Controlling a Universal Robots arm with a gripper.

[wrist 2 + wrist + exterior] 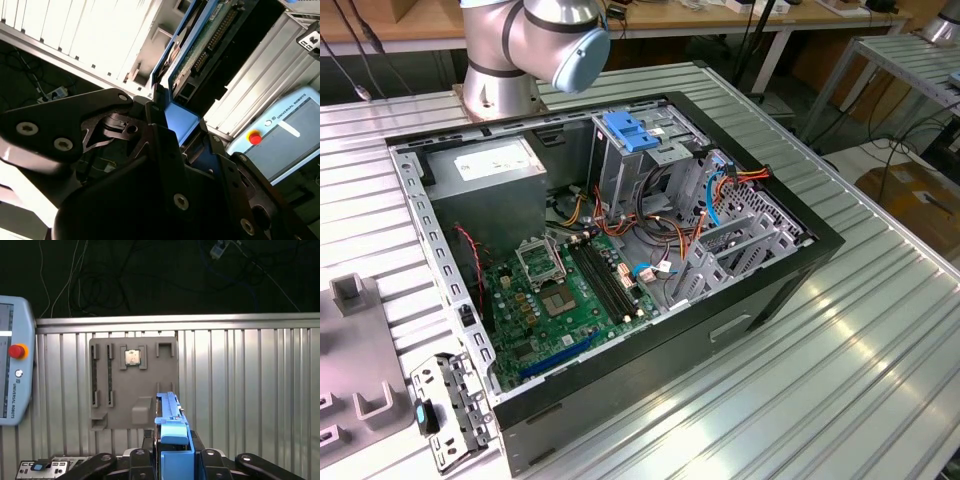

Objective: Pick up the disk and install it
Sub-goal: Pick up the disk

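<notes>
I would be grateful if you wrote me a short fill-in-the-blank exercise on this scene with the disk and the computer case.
1. The pincer grips the disk by its ____ plastic carrier edge.
2. In the first wrist view, the round button on the pendant is ____.
3. In the exterior view, the circuit board inside the open computer case is ____.

Missing words: blue; red; green.
</notes>
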